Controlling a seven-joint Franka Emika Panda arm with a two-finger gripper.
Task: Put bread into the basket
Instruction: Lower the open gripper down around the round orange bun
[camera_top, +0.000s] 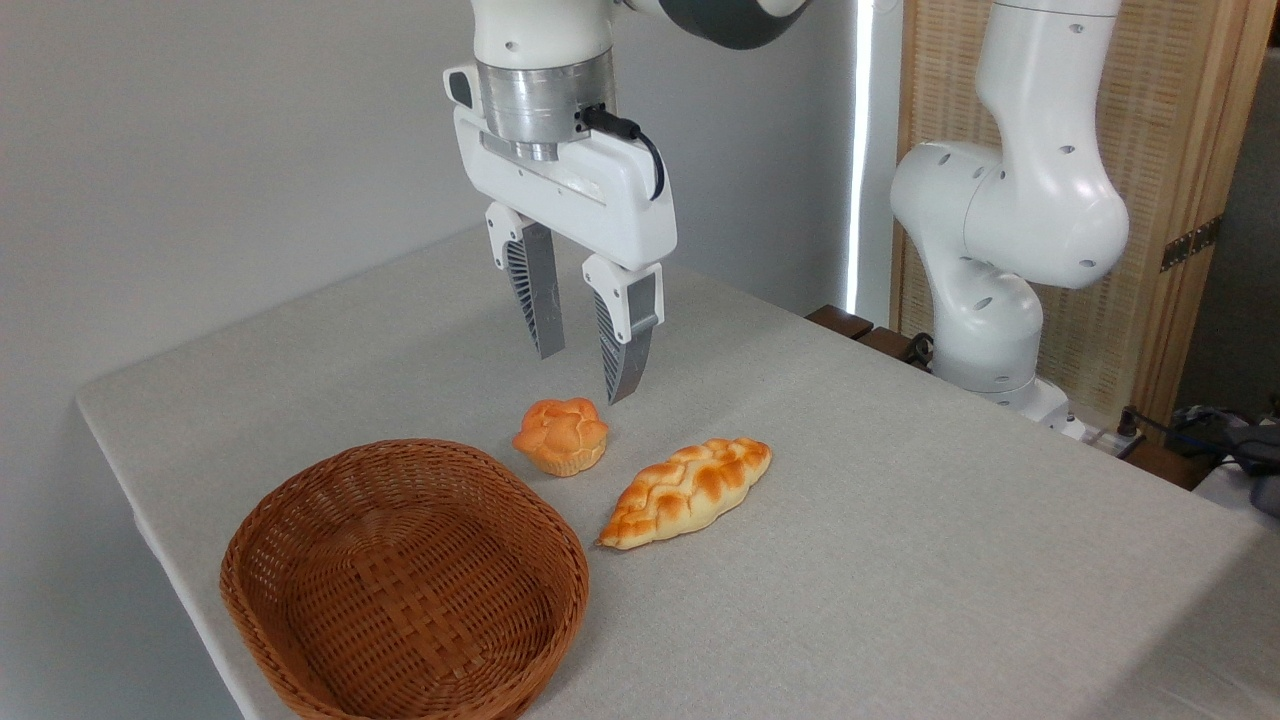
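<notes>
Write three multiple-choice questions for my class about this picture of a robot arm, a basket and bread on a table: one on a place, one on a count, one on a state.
1. Where is the small round bun?
A. in the basket
B. on the table, beside the basket
C. between the gripper's fingers

2. How many bread pieces are on the table?
A. one
B. two
C. four

3. What state is the gripper in?
A. open, holding nothing
B. shut on the bun
C. shut on the braided loaf

Answers: 1 B, the bun sits just behind the basket rim. 2 B, a bun and a braided loaf. 3 A, the fingers are apart above the bun.
</notes>
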